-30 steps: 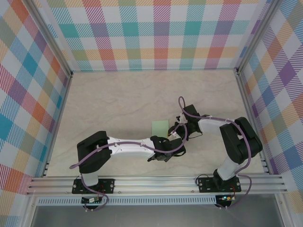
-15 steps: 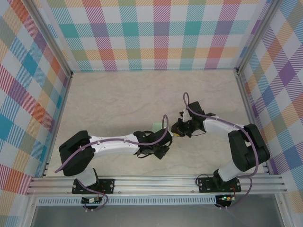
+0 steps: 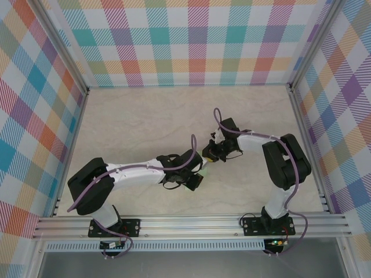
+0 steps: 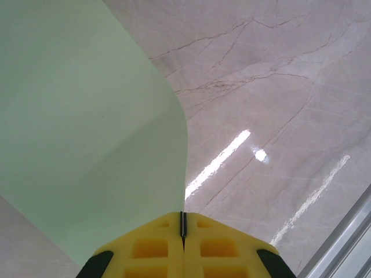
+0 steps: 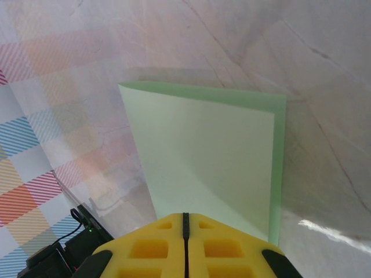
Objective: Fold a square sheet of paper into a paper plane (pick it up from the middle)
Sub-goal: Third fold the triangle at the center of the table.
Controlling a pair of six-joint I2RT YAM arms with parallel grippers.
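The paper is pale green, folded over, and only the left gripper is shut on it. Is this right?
No: the right gripper is shut on the paper too, as the right wrist view shows. The left gripper also grips it, and it is pale green and folded over.

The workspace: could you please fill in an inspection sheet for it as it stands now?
Surface: pale marble-patterned table, glossy, with glare streaks in the left wrist view.
Job's things: square sheet of paper, pale green, folded over with two layers showing in the right wrist view, bowed in the left wrist view; no finished plane.
Clutter: nothing seen.
Grippers: left gripper shut on the sheet's edge; right gripper shut on the sheet; the two meet mid-table.
Cables: purple cables loop along both arms.
Surroundings: plaid walls; aluminium rail at the near edge.
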